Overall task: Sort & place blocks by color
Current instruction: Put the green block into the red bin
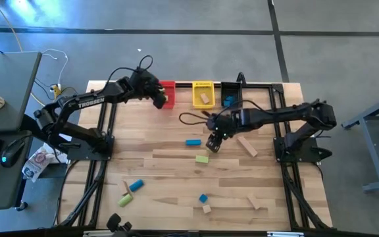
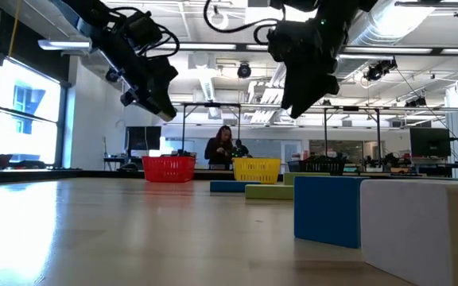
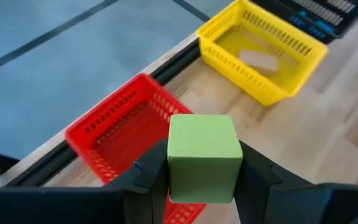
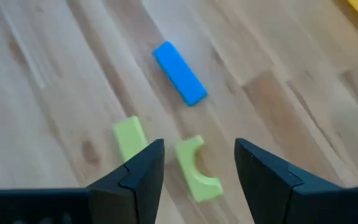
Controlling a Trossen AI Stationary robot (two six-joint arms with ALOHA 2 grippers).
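While our left gripper (image 3: 204, 180) pinches a light green cube (image 3: 204, 155) between its fingers, we hold it over the red bin (image 1: 168, 92) at the upper middle of the high view, so we judge the step in hand to be the delivery of green into red. The yellow bin (image 1: 202, 93) just to its right already holds a tan block (image 1: 204, 98), and the black bin (image 1: 229, 95) beyond holds something blue.

Our right gripper (image 4: 194, 168) hangs with its jaws spread over the centre of the table, straddling from above a green arch-shaped block (image 4: 196, 167); a green bar (image 4: 128, 138) lies just beside it and a blue bar (image 4: 179, 73) a little farther off. More blocks, blue, green and tan, lie scattered toward the lower part of the high view.

Next, we think, the left jaws must part so the cube falls inside the red walls. The right must descend squarely onto the arch before closing.
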